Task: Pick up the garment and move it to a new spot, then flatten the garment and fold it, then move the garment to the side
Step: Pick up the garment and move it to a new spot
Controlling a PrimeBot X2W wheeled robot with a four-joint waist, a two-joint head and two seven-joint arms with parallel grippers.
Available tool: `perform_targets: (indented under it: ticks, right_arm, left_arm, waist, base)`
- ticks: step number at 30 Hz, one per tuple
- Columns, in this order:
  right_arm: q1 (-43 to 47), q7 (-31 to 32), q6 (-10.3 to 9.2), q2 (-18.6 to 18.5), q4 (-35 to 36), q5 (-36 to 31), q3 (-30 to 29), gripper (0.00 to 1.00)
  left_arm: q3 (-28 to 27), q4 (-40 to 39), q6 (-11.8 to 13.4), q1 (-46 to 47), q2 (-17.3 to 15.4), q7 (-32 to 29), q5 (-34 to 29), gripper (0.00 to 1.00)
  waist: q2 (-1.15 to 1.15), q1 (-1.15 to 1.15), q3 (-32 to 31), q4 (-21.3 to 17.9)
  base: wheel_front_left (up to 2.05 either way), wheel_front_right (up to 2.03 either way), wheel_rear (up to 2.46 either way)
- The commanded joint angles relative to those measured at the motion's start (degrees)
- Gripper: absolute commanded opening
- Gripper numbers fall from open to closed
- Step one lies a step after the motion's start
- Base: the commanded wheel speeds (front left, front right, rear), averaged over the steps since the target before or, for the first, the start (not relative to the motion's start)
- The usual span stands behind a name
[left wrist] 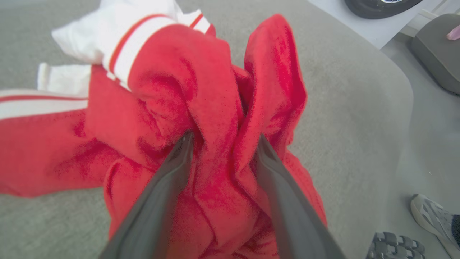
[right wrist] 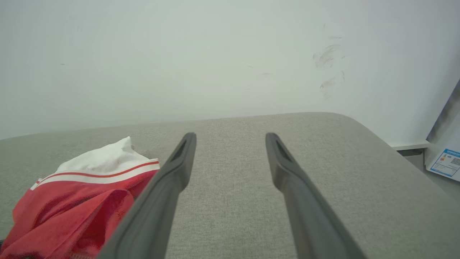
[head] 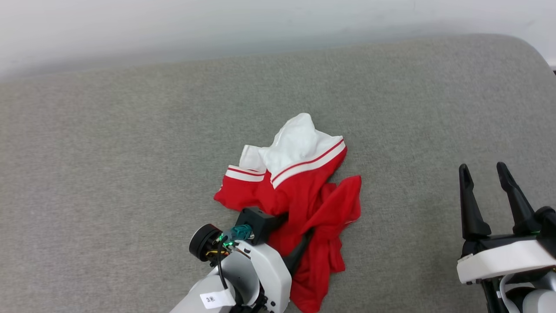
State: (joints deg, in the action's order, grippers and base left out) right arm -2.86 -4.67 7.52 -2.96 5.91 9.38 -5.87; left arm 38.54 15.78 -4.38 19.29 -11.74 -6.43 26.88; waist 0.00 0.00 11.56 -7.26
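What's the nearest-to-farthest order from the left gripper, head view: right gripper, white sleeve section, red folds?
1. Red folds: around the left gripper's fingers.
2. White sleeve section: beyond, up the view.
3. Right gripper: far right, apart.

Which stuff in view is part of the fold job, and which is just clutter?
Job:
garment, crumpled on the grey padded surface
left gripper, open, astride a red fold
right gripper, open, clear of it

Lying about:
a person's shoe
blue-printed label
dark round object
grey cushion
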Motion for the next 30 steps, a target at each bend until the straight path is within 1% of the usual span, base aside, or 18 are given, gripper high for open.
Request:
perform_targets:
  ticks: [1,7,11,12,13,17,22,26,30]
  right_arm:
    - [0.93,0.38,-0.06,0.12,0.31,-0.35,-0.14,1.00]
    - [2.77,2.08,-0.06,0.12,1.19,-1.79,0.51,1.00]
    - [4.12,3.41,-0.06,0.12,2.15,-2.58,1.04,1.00]
    - [4.12,3.41,-0.06,0.12,2.15,-2.58,1.04,1.00]
    - [4.46,3.74,-0.06,0.12,2.40,-2.82,1.18,1.00]
    - [5.76,5.07,-0.06,0.12,3.30,-3.29,1.43,1.00]
    - [7.20,6.21,-0.06,0.12,4.18,-3.57,1.73,1.00]
    - [8.13,6.88,-0.06,0.12,4.57,-3.48,1.80,1.00]
    - [9.14,7.27,-0.06,0.12,4.63,-3.26,1.71,1.00]
  left_arm:
    - [-0.17,-1.39,0.02,0.68,0.55,2.35,-0.53,1.00]
    - [-1.99,-5.27,2.07,-1.45,1.20,9.75,-0.89,1.00]
    - [-4.61,-6.63,4.28,-2.79,1.23,15.05,-0.85,1.00]
    - [-4.61,-6.63,4.28,-2.79,1.23,15.05,-0.85,1.00]
    - [-5.39,-6.73,5.04,-3.11,1.03,16.22,-0.93,1.00]
    - [-9.05,-6.46,8.12,-4.52,-0.35,19.33,-1.30,1.00]
    - [-13.79,-6.98,10.86,-7.19,-2.84,20.94,-1.39,1.00]
    - [-16.24,-7.68,11.93,-9.82,-5.31,21.31,-1.65,1.00]
    - [-17.12,-8.59,11.97,-11.99,-6.75,21.44,-1.82,1.00]
  waist:
    - [0.00,0.00,-2.18,1.76]
    - [0.00,0.00,-6.15,4.34]
    - [0.00,0.00,-8.16,6.18]
    - [0.00,0.00,-8.16,6.18]
    - [0.00,0.00,-8.53,6.61]
    - [0.00,0.00,-9.78,8.14]
    - [0.00,0.00,-10.94,9.58]
    - [0.00,0.00,-11.89,10.10]
    - [0.00,0.00,-12.60,10.13]
  base:
    - [0.00,0.00,0.00]
    - [0.00,0.00,0.00]
    - [0.00,0.00,0.00]
    - [0.00,0.00,0.00]
    - [0.00,0.00,0.00]
    - [0.00,0.00,0.00]
    - [0.00,0.00,0.00]
    - [0.00,0.00,0.00]
    - [0.00,0.00,0.00]
